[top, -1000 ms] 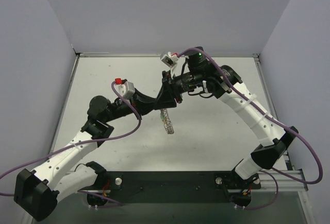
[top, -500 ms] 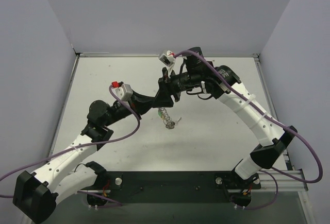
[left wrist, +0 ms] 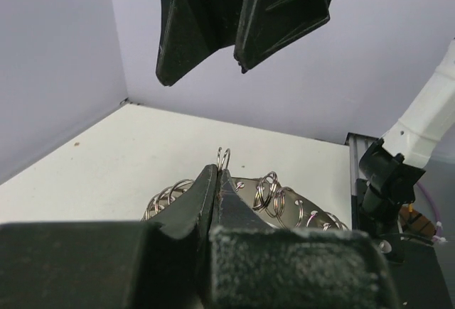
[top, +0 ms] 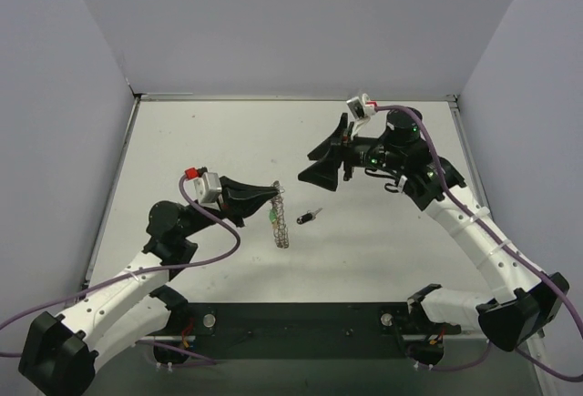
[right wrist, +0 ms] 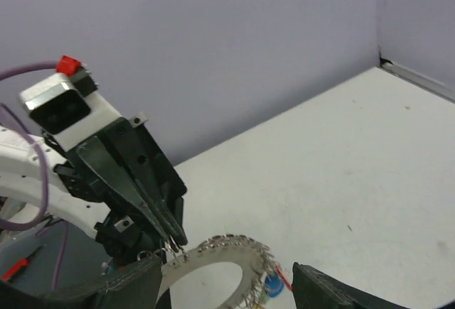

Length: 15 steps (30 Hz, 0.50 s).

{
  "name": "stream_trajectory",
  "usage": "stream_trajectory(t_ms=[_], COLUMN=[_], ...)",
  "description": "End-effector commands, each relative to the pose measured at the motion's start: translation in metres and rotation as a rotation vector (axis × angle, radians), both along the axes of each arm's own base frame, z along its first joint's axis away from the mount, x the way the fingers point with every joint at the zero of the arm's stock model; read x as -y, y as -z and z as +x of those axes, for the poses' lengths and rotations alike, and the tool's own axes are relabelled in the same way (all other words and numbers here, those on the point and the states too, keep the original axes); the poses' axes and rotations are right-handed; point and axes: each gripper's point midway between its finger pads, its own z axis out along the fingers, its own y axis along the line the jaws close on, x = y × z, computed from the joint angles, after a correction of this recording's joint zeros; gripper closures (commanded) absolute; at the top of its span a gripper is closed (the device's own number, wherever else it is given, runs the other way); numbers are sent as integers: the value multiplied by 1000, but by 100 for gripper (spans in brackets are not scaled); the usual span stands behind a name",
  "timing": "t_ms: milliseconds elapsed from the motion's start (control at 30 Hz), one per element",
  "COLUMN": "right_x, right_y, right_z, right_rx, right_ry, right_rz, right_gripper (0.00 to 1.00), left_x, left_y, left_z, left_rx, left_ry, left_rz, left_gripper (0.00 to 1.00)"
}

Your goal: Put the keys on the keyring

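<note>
My left gripper [top: 275, 193] is shut on a small loop at the rim of the keyring [top: 281, 225], which hangs below it, edge-on. In the left wrist view the shut gripper [left wrist: 215, 174] pinches that loop, with the silvery keyring band [left wrist: 298, 209] behind it. The right wrist view shows the keyring [right wrist: 245, 248] with a blue-headed key [right wrist: 273, 284] and something red hanging from its toothed rim. A green spot [top: 272, 218] shows on the ring from above. One loose key [top: 311, 217] lies on the table to the right of the ring. My right gripper [top: 316, 167] is open and empty, up and to the right of the ring.
The white table [top: 200, 141] has raised walls at the back and sides. The black base rail [top: 301, 319] runs along the near edge. My right gripper's fingers [left wrist: 281, 11] hang above and beyond the ring in the left wrist view.
My right gripper has pulled back to the right, away from the left gripper. My left gripper has moved left and nearer with the keyring. A loose key now lies on the table beside the ring.
</note>
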Motion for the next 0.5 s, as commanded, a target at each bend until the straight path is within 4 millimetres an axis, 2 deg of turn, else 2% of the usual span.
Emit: stream_trajectory(t_ms=[0,67,267,467], right_x=[-18,-24,-36,-39], right_y=[-63,-64,-71,-67], right_z=[-36,-42,-64,-63], right_rx=[200,201,217,205], right_ry=[-223,-266,-366,-370], right_rz=[214,220,248,243], right_gripper=[29,35,43,54], left_x=[-6,-6,-9,-11], left_y=[-58,-66,-82,-92], left_z=[-27,-31,-37,-43], left_rx=[163,185,203,216], left_ry=[93,115,147,170], left_rz=[-181,-216,-290,-329], left_gripper=[100,100,100,100])
